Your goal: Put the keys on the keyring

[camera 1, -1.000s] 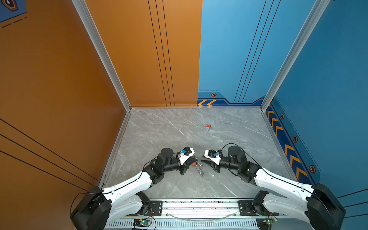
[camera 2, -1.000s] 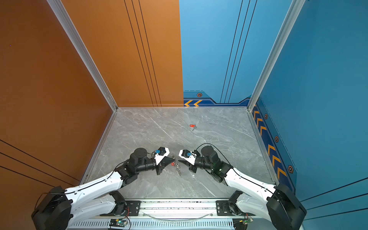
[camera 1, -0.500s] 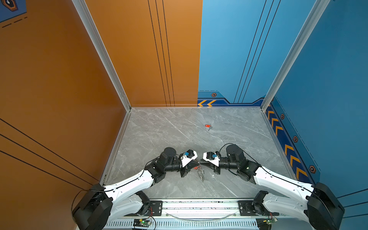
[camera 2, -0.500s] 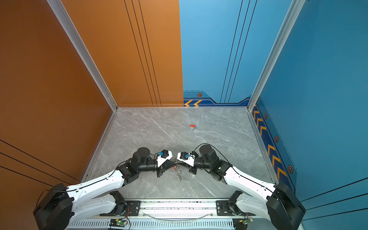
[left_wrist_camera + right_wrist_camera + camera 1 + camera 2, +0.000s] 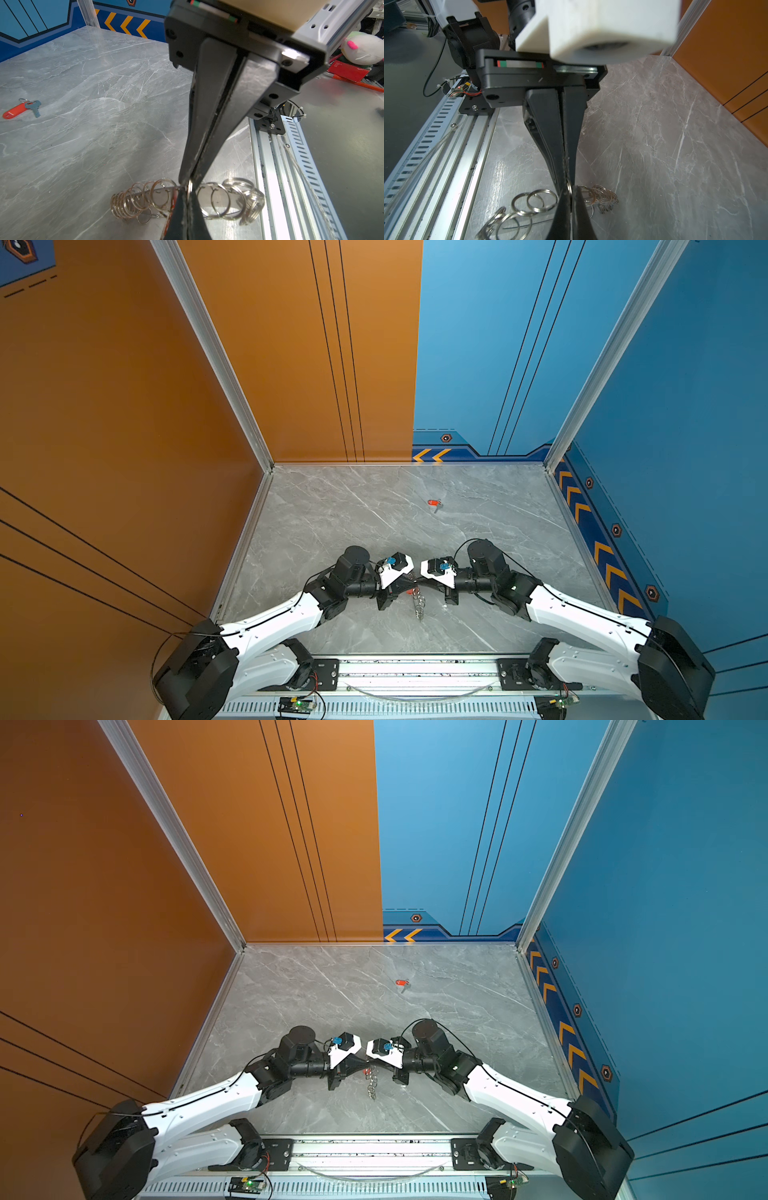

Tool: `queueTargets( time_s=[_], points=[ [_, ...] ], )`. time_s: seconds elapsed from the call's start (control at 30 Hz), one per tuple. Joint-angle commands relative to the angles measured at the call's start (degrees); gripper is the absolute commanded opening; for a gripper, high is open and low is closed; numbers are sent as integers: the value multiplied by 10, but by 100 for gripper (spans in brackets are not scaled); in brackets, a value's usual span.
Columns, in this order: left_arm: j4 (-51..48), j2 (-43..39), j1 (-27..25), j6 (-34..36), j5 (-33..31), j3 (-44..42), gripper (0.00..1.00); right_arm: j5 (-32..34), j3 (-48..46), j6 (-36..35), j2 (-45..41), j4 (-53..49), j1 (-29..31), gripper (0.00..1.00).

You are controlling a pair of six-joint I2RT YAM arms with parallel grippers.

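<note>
Up front, the keyring point(image 5: 419, 608) is pinched by the left gripper point(image 5: 188, 195); the right gripper point(image 5: 570, 196) has just been clamped on at the same spot; prying can likely be started; one key point(image 5: 433, 502) is seen far back.

A robotics lab test cell: two white-and-black robot arms point(image 5: 274, 622) bolted to an aluminium rail point(image 5: 415, 670) at the front of a grey marble-look desk point(image 5: 332, 510), boxed in by orange wall panels point(image 5: 104, 406) and blue wall panels point(image 5: 685, 406) on aluminium posts point(image 5: 209, 344). A bare circuit board point(image 5: 297, 704) with a lit green light and loose cables point(image 5: 431, 68) sit by the rail.
</note>
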Motion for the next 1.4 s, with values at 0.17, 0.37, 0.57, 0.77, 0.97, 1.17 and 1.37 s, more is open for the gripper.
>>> queueTargets(
  time_s=[0.17, 0.37, 0.57, 0.77, 0.97, 1.17, 1.37],
  points=[
    [59, -49, 7, -23, -38, -25, 22, -38, -41, 108, -6, 144, -19, 0],
    [62, -47, 13, -32, -32, -25, 18, -51, -72, 180, 11, 274, -21, 0],
    [76, -58, 27, -47, -41, -34, 17, -47, -90, 209, 21, 338, -25, 0],
    [100, -60, 35, -61, -35, -44, 25, -49, -98, 226, 20, 370, -31, 0],
    [113, -58, 37, -67, -20, -46, 23, -62, -105, 251, 40, 419, -32, 0],
    [117, -55, 38, -70, 0, -44, 15, -70, -106, 269, 64, 460, -28, 0],
    [118, -52, 38, -71, 0, -43, 2, -72, -103, 265, 69, 458, -24, 0]
  ],
)
